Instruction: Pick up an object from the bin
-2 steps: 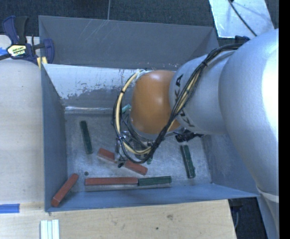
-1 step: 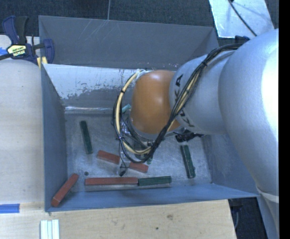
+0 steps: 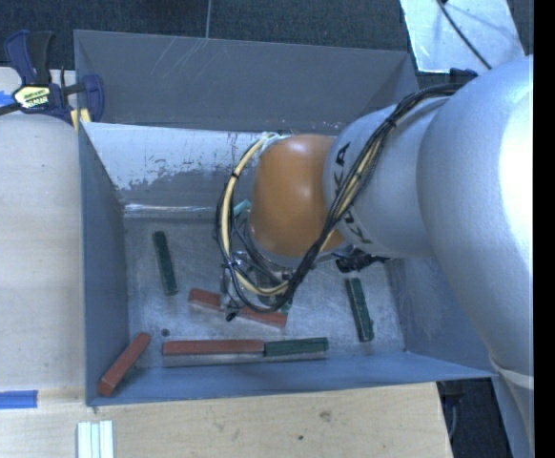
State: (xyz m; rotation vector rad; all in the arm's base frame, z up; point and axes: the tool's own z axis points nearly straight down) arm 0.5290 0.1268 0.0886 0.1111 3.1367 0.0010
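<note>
Along the near wall of the grey metal bin (image 3: 258,382), at 6 o'clock, a long flat red-brown bar (image 3: 213,348) and a shorter dark green bar (image 3: 297,348) lie end to end, touching; at 7 o'clock a stubby red-brown bar (image 3: 123,364) lies slantwise in the corner. Just past them, near the middle of the scuffed, speckled floor, the gripper (image 3: 232,305) is low over a slanted red-brown bar (image 3: 204,300), whose two ends show on either side of it; whether the gripper is spread or pinching cannot be told. A slim dark green stick (image 3: 359,309) lies at 4 o'clock, another (image 3: 165,262) at 9 o'clock. Farther back, the smooth rounded orange cover (image 3: 292,198), looped with yellow and black cables (image 3: 228,208), joins the glossy pale arm (image 3: 449,179)
</note>
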